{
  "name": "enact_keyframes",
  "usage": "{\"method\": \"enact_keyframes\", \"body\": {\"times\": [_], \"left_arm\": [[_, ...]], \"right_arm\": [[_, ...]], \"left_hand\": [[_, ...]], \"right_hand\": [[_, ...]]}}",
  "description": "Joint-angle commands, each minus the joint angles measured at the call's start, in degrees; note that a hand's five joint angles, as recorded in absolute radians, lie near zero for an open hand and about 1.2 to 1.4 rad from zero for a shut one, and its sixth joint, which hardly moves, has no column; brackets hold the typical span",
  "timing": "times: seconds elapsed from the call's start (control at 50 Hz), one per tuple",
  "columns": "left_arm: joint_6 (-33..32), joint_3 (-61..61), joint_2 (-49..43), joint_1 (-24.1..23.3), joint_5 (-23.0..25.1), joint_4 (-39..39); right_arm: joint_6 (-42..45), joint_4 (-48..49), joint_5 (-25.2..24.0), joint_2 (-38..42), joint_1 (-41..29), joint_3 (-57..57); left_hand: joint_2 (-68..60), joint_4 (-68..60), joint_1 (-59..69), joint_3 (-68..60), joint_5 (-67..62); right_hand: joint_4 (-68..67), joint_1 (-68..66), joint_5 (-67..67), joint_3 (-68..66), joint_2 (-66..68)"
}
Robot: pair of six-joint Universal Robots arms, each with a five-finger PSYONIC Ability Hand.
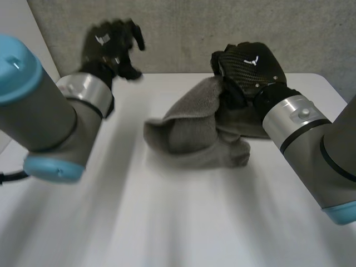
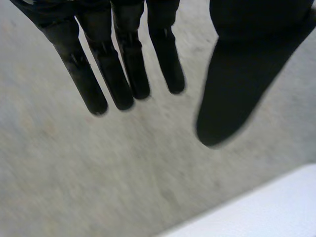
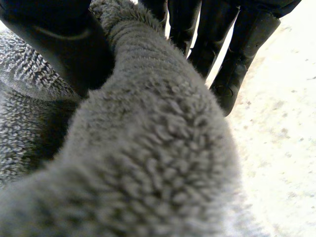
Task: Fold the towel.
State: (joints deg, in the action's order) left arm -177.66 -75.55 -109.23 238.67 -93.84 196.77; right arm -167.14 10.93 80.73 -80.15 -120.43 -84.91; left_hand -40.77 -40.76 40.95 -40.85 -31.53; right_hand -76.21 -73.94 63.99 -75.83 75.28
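Above table (image 1: 183,222), right hand (image 1: 250,69) pinches towel (image 1: 189,130) (bunched); left hand (image 1: 111,47) splayed.

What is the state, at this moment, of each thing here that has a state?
towel: bunched in the air over the table, not neatly folded, one part held up by the right hand.
right hand: shut on the towel, pinching it between thumb and fingers.
left hand: open, fingers straight, holding nothing, apart from the towel.

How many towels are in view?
1. A grey towel hangs bunched above the white table, one fold pinched by the right hand; the left hand hovers open, apart. Its folds could hide another.
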Motion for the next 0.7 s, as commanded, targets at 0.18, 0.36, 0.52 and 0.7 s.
{"method": "enact_keyframes", "body": {"times": [0.18,0.36,0.52,0.7], "left_arm": [[19.2,-7.1,-2.2,-2.6,0.5,-6.8],[21.1,-8.8,-1.7,-2.6,4.4,-14.2],[20.8,-12.1,-0.6,-2.3,4.8,-14.4],[20.6,-12.9,-1.2,-1.4,5.0,-13.9]], "right_arm": [[0.4,-1.4,3.5,-0.8,0.0,-2.0],[0.5,-1.4,5.0,-0.2,1.0,-2.9],[0.7,-1.3,5.0,0.0,1.9,-3.9],[0.7,-1.6,5.0,-0.2,2.7,-5.4]], "left_hand": [[23.5,23.5,-23.7,23.6,24.2],[25.2,25.2,-25.4,25.3,25.9],[24.2,24.2,-24.3,24.2,24.9],[24.0,24.0,-24.2,24.1,24.8]], "right_hand": [[-3.8,-6.1,6.0,-4.2,4.7],[-3.8,-6.1,6.0,-4.2,4.7],[-3.8,-6.1,6.0,-4.2,4.7],[-3.8,-6.1,6.0,-4.2,4.7]]}}
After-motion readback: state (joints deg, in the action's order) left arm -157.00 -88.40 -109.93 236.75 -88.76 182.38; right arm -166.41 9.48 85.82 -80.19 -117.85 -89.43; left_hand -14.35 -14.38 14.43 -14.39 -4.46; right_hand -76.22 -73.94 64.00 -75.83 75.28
